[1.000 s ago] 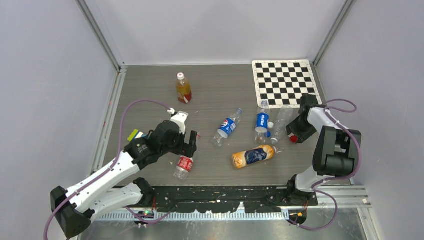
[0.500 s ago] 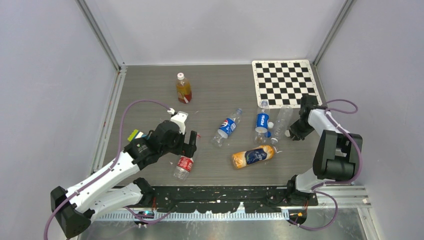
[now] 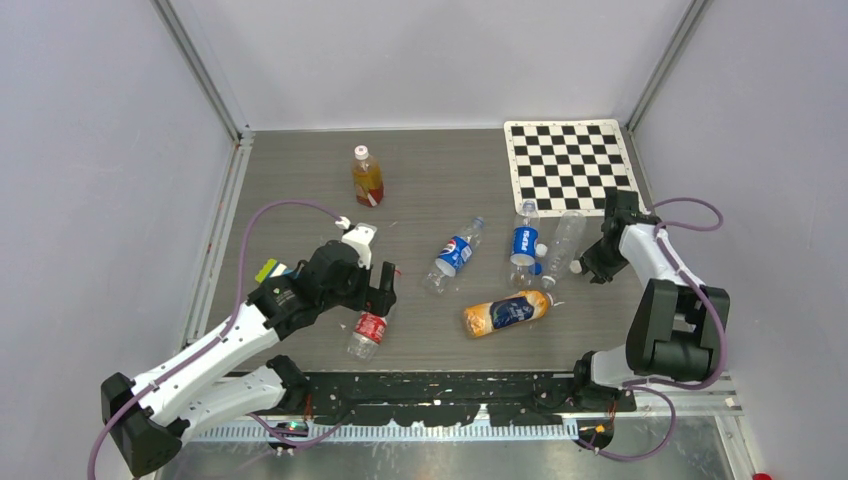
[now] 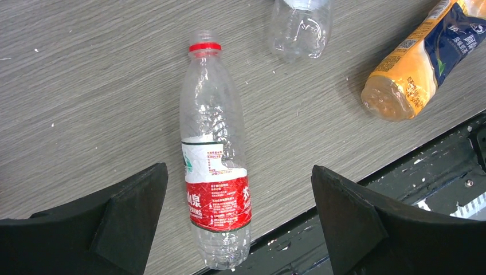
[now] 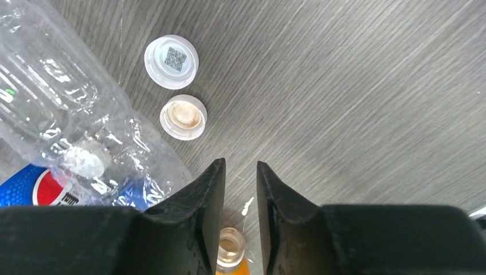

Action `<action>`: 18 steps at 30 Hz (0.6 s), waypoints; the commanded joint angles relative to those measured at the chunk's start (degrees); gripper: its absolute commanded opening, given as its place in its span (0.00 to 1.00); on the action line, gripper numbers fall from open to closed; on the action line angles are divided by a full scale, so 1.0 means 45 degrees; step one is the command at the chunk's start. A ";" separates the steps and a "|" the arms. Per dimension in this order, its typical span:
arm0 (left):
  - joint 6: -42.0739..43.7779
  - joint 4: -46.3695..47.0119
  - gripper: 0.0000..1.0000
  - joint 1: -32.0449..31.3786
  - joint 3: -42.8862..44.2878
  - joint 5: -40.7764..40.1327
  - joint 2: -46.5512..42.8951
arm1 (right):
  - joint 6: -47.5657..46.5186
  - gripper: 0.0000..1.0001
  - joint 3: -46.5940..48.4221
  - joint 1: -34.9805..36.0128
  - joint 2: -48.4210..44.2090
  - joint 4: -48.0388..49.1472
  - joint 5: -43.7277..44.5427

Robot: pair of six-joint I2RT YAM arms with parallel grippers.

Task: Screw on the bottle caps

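Barely begun, I'd say: white caps [image 5: 183, 117] lie loose left of the right gripper [image 5: 240, 166], nearly pinched on nothing, while the left gripper [image 4: 238, 172] gapes over an uncapped bottle [image 4: 213, 143].

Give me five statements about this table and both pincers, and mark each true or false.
1. The left pincer stands wide open above the red-labelled bottle. True.
2. The red-labelled bottle has its cap screwed on. False: its neck is open, with only a red ring around it.
3. Two white caps lie loose on the table, hollow side up. True.
4. The right pincer grips a white cap. False: its jaws stand a narrow gap apart with nothing between them.
5. The amber bottle at the back lies on its side. False: it stands upright, with a white cap on.
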 commanded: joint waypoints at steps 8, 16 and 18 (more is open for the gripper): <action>0.0056 0.0433 1.00 0.0086 0.0217 0.0257 -0.0222 | -0.0019 0.47 0.0311 -0.0037 -0.1635 -0.0657 0.0582; 0.0046 0.0272 1.00 0.0083 0.0138 0.0032 -0.0264 | -0.0062 0.53 0.0179 -0.0040 -0.1560 -0.0318 0.0139; 0.0039 0.0277 1.00 0.0086 0.0137 0.0010 -0.0207 | -0.0105 0.54 0.0154 -0.0040 -0.1525 -0.0177 0.0019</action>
